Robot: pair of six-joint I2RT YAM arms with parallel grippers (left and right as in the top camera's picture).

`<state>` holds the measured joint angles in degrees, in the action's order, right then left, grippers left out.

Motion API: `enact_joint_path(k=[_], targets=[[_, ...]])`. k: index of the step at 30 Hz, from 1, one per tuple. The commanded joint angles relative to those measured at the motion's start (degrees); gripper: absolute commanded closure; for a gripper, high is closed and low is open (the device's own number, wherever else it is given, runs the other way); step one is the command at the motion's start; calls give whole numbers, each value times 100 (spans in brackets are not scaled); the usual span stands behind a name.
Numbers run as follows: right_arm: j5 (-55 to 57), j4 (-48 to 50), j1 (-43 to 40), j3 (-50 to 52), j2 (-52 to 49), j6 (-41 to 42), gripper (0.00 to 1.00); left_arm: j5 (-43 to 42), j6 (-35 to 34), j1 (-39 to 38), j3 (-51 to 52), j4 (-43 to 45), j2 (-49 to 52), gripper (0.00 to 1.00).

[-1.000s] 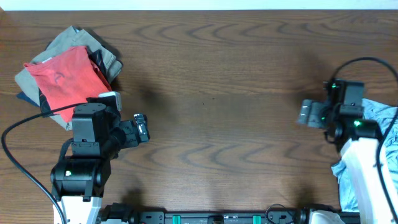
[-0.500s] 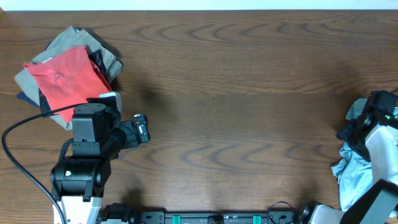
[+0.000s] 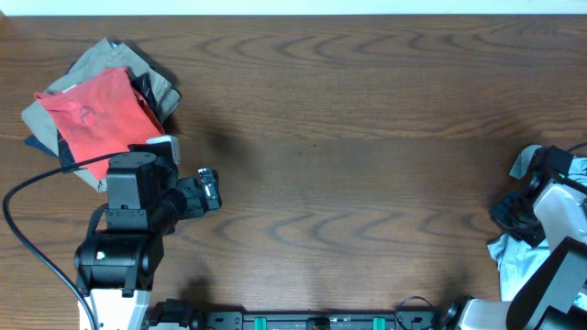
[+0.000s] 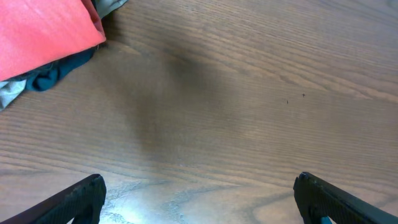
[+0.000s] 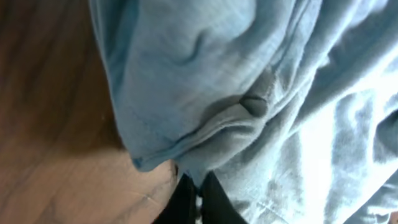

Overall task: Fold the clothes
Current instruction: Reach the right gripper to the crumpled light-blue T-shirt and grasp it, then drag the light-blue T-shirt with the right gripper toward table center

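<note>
The clothes (image 3: 510,260), a pale light-blue T-shirt, lie crumpled at the table's right edge, partly under my right arm. In the right wrist view the shirt (image 5: 249,81) fills most of the frame in soft folds. My right gripper (image 5: 199,200) is shut, with a fold of the blue fabric pinched between its dark fingers. From overhead, the right gripper (image 3: 512,213) sits low at the shirt's left side. My left gripper (image 3: 213,190) hovers over bare wood at the left, and in its wrist view the left gripper (image 4: 199,199) stands open, holding nothing.
A heap of other garments lies at the back left: a red-orange one (image 3: 96,115) on top of a khaki one (image 3: 110,57), with dark blue cloth (image 4: 53,73) poking out. A black cable (image 3: 37,183) loops beside the left arm.
My right arm has swung right and down onto the light-blue shirt, and its jaws have gone from open to shut on the fabric. The left arm has not moved.
</note>
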<state>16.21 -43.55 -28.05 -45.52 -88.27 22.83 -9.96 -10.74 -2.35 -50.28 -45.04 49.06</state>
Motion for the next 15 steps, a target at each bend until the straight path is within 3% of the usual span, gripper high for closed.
enact_joint_path(k=[1, 4, 9, 11, 15], targets=[[-170, 42, -42, 42, -24, 24, 99, -13, -79, 20, -133, -15, -2, 2], [-1115, 140, 7, 42, -24, -214, 99, -13, -76, 17, -133, -13, -2, 2], [-4216, 857, 483, 39, -22, -1823, 99, -13, -76, 17, -133, 11, -2, 2], [-5062, 1233, 885, 35, -22, -1991, 99, -13, -76, 17, -133, 52, 4, 2], [-5668, 2262, 2044, 31, -22, -1823, 99, -13, -76, 20, -133, 107, 42, 2]])
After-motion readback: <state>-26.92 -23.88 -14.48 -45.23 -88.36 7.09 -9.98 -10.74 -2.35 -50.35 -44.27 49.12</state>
